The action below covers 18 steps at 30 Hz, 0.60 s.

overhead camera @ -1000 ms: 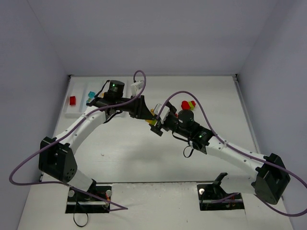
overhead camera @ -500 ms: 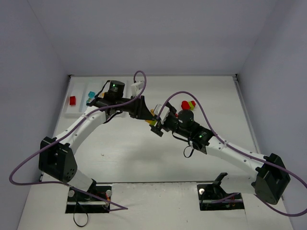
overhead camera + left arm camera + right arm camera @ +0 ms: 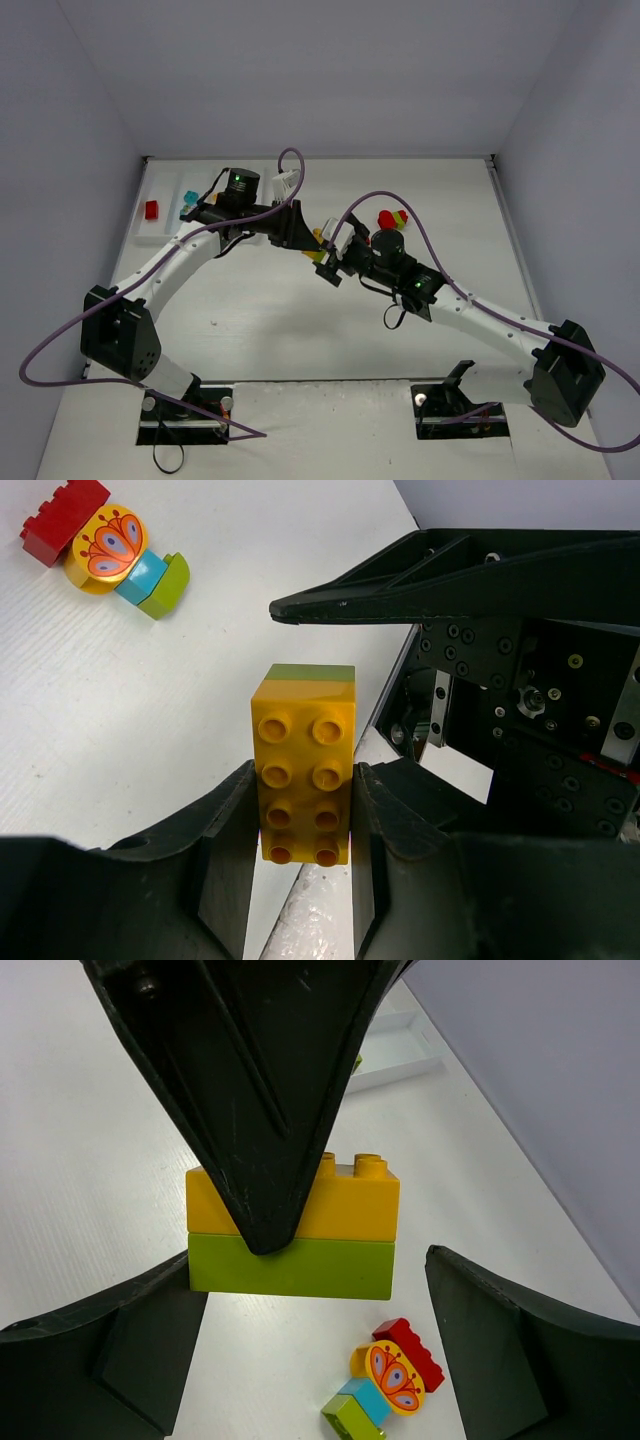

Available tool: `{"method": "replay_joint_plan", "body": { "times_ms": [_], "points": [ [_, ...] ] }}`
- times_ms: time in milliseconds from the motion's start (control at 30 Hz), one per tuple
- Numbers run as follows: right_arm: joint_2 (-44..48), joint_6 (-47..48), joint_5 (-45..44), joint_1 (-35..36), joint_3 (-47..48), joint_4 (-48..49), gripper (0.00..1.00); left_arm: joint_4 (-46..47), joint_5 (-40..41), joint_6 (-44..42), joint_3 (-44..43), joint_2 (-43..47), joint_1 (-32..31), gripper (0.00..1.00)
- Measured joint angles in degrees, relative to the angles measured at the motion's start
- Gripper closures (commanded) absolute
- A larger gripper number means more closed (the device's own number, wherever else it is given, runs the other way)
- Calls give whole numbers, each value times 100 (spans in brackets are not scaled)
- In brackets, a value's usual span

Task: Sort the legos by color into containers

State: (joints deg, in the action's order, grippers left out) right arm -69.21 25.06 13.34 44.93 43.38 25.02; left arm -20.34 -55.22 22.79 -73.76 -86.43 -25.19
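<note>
The step in hand looks like splitting a two-brick clump at mid-table. The left gripper [image 3: 303, 800] clamps the yellow brick [image 3: 303, 735]. The right gripper [image 3: 310, 1257] stands wide astride the lime green brick [image 3: 290, 1272]; next it should close, then pull. The top view shows the tray [image 3: 168, 200], at ten o'clock from them.

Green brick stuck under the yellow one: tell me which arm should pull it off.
Right. The right gripper is open, its fingers flanking the green brick, so it looks ready to close. The left gripper is shut on the yellow brick, so it probably just holds.
</note>
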Motion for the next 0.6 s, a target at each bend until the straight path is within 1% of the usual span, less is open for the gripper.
{"method": "replay_joint_plan", "body": {
  "times_ms": [467, 567, 600],
  "points": [
    [-7, -162, 127, -28, 0, 157, 19, 26, -9, 24, 0, -11, 0, 100],
    [-7, -170, 127, -28, 0, 179, 24, 50, -33, 28, 0, -15, 0, 100],
    [-7, -184, 129, -28, 0, 179, 30, 55, -39, 33, 0, -15, 0, 100]
  ]
}}
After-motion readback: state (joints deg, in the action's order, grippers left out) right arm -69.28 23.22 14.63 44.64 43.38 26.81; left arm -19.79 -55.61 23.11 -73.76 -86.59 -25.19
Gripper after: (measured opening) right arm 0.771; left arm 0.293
